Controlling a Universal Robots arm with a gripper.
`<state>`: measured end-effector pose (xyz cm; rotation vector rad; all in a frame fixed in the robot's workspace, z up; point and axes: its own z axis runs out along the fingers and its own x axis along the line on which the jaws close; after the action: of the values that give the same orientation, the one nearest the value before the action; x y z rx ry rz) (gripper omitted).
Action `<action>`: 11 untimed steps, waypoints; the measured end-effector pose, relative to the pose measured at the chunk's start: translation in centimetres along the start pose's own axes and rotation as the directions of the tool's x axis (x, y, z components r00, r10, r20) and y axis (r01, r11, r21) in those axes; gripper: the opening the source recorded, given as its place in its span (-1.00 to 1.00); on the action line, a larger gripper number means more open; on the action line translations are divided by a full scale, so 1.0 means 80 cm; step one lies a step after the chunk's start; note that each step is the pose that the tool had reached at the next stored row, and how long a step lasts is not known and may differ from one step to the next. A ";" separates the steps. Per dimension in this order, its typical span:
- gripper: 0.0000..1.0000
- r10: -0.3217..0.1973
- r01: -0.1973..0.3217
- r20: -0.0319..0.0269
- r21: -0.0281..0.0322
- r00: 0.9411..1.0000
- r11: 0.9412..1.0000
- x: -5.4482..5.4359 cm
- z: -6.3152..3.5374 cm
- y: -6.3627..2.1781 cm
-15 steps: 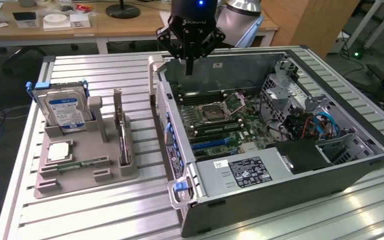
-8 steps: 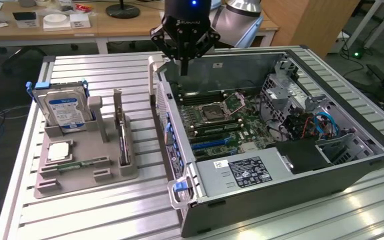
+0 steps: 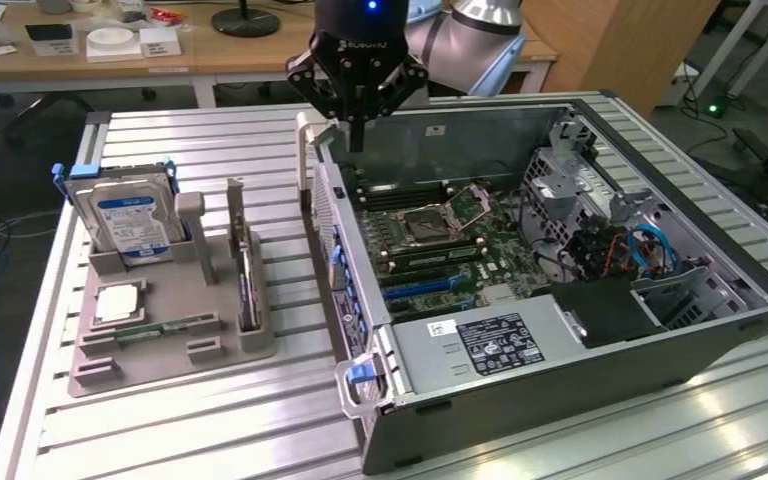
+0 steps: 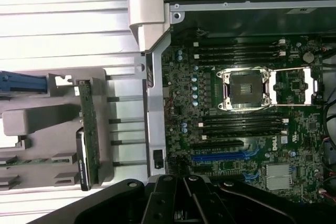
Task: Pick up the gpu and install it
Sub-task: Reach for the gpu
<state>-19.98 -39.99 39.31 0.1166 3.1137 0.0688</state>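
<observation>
The gpu stands on its long edge in a slot of the grey holder, its metal bracket pointing up at the far end. In the wrist view the gpu shows as a thin strip beside the case wall. My gripper hangs shut and empty above the far left corner of the open computer case, to the exterior view's right of the gpu and well apart from it. The black fingers sit near the case's left wall.
A silver hard drive with a blue-white label stands at the holder's far end. A processor chip and a green memory stick lie nearer. The case holds cables and a power supply. A desk stands behind the slatted table.
</observation>
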 end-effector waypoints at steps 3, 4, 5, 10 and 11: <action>-0.80 0.000 0.000 0.000 0.000 1.000 1.000 0.007 0.000 -0.001; -0.80 0.000 0.000 0.000 0.000 1.000 1.000 0.009 0.000 -0.001; -0.80 0.000 0.000 0.000 0.000 1.000 1.000 0.012 0.000 -0.001; -0.80 0.000 0.000 0.000 0.000 1.000 1.000 0.021 0.000 -0.002; -0.80 0.000 0.000 0.000 0.000 1.000 1.000 0.023 -0.001 -0.003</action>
<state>-21.84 -40.05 39.30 0.1166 3.1137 0.0688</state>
